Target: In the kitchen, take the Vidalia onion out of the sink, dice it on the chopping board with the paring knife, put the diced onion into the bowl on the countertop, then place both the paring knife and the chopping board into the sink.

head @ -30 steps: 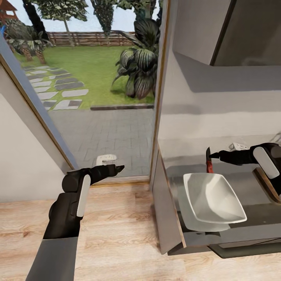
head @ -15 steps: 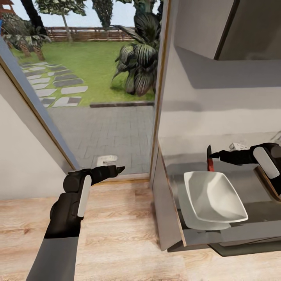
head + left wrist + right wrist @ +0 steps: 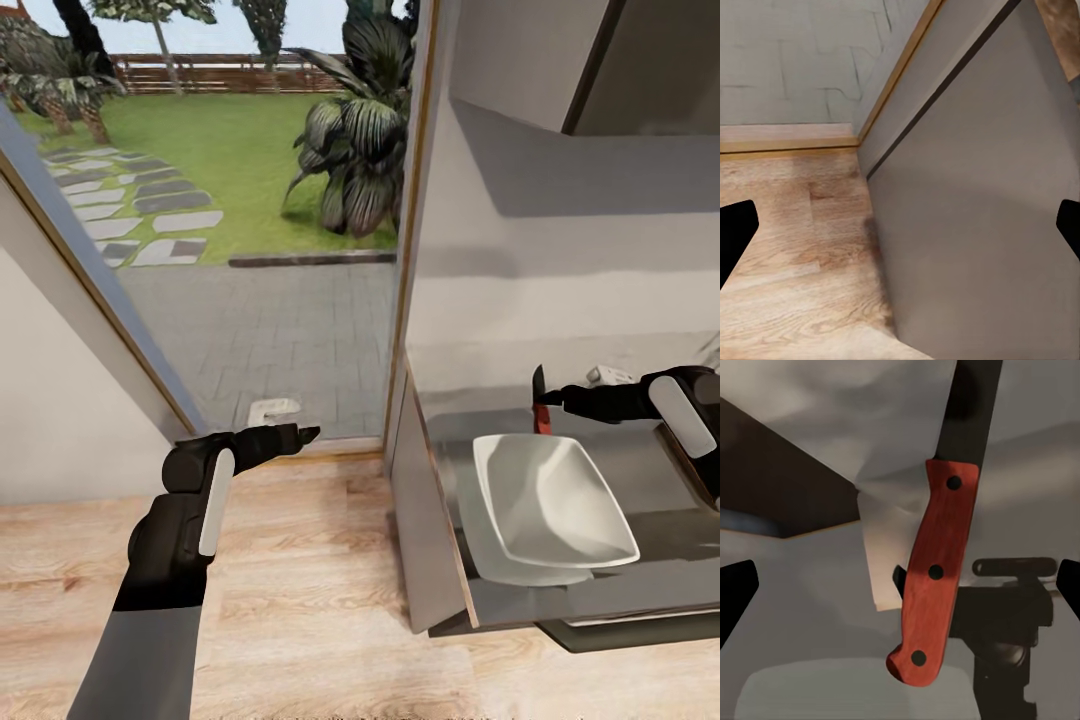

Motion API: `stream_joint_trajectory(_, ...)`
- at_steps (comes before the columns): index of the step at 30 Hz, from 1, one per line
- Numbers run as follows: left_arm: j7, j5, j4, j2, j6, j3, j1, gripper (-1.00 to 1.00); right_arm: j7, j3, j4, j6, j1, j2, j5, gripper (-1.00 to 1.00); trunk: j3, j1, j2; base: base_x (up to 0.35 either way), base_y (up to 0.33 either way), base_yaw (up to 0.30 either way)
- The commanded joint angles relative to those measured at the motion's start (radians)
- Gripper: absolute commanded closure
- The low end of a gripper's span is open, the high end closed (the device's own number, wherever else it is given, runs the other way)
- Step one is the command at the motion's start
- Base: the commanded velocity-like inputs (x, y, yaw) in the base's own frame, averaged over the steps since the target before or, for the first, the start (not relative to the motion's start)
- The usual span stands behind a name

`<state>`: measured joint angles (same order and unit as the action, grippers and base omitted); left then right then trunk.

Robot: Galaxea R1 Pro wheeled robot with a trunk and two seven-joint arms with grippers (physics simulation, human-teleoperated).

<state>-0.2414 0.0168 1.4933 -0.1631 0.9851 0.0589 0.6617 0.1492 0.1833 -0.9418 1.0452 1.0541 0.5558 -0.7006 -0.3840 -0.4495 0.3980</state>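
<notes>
Two arms are seen in the head view, and they are taken here from left to right. The left gripper is held out over the wooden floor, near the sill of the glass door and well apart from the countertop. Nothing is held by it. In the left wrist view its fingertips are seen at opposite edges of the frame, so the jaws are judged to be spread wide. The grey end panel of the cabinet is faced by them.

Further right, the bowl is seen resting on the countertop close to its front edge, with no diced onion made out in it. Just behind the bowl's far rim, the paring knife is seen beside the open right gripper. The knife's long axis is stood nearly upright, blade up and reddish handle down. In the right wrist view the handle is seen crossing between the fingers, with three rivets showing. The jaws are spread wide, with a clear gap on either side of it.

A dark brown strip at the right edge, under the right forearm, may be the chopping board; this cannot be told for certain.

The right arm is clearly the nearer one for any work with the knife.
</notes>
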Motion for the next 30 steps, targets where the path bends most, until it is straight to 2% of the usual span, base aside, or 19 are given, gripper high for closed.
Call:
stream_joint_trajectory(1,-0.003,0.002,0.001,-0.001,0.006,0.002,0.001,-1.00,0.010,0.002,0.000,0.002,0.001,0.001,0.010,-1.00,-0.003,-0.001,0.002,0.000,0.000,0.000)
stream_joint_trajectory(30,-0.003,0.002,0.001,-0.001,0.006,0.002,0.001,-1.00,0.011,0.002,0.000,0.002,0.001,0.001,0.010,-1.00,-0.051,-0.001,0.002,0.000,0.000,0.000)
